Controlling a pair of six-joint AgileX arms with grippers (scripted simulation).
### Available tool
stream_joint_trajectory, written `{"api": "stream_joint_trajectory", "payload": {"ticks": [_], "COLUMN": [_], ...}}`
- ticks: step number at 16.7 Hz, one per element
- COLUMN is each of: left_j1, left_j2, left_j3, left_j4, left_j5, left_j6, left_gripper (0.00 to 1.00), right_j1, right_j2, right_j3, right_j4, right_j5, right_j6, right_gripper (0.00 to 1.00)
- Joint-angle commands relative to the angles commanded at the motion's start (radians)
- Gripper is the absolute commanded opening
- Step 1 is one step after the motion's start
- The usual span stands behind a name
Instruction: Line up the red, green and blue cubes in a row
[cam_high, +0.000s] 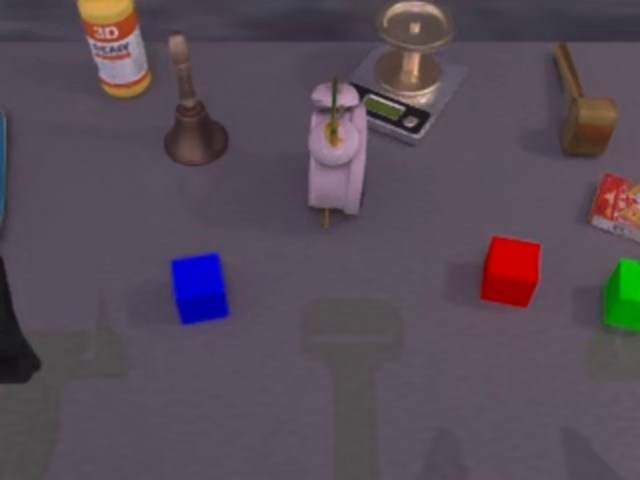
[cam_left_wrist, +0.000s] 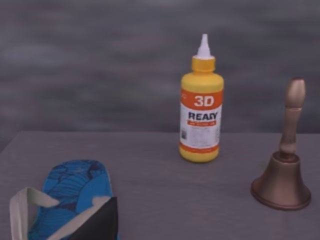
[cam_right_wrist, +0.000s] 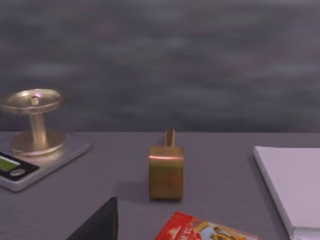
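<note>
Worktop (cam_high: 400, 340) carries everything here, a grey surface with clutter ranged along its far edge and the task's pieces nearer the front. Largest of the clutter is a pale pink alarm clock (cam_high: 337, 150) near the middle, then a silver scale (cam_high: 408, 95) bearing a brass weight stand, a bronze bell (cam_high: 194, 128), an orange glue bottle (cam_high: 114, 45) and a wooden mallet (cam_high: 583, 110); a printed red-and-white box (cam_high: 618, 205) sits at the right edge. The three cubes are not yet in a row: the blue cube (cam_high: 199, 287) lies left of centre, well apart from the red cube (cam_high: 510, 270), which sits near the green cube (cam_high: 623, 293) at the right edge. Judging by this spread, the blue one probably needs the longest carry. Neither arm's tool shows in any view, so whether the fingers are apart or together cannot be told; only a dark corner appears low in each wrist view.
</note>
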Motion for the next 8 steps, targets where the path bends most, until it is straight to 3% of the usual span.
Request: {"api": "stream_joint_trajectory", "payload": {"ticks": [4,8], "left_j1": [0.000,0.000], "left_j2": [0.000,0.000], "left_j3": [0.000,0.000], "left_j4": [0.000,0.000], "left_j5": [0.000,0.000], "left_j6": [0.000,0.000], "left_gripper": [1.00,1.00], "right_j1": [0.008,0.050], "right_j2": [0.031,0.219], "right_j3": [0.030,0.211], "right_j4": [-0.022,-0.144], "right_j5": [-0.001,-0.002], "right_j6": [-0.019,-0.124], "right_gripper": [1.00,1.00]}}
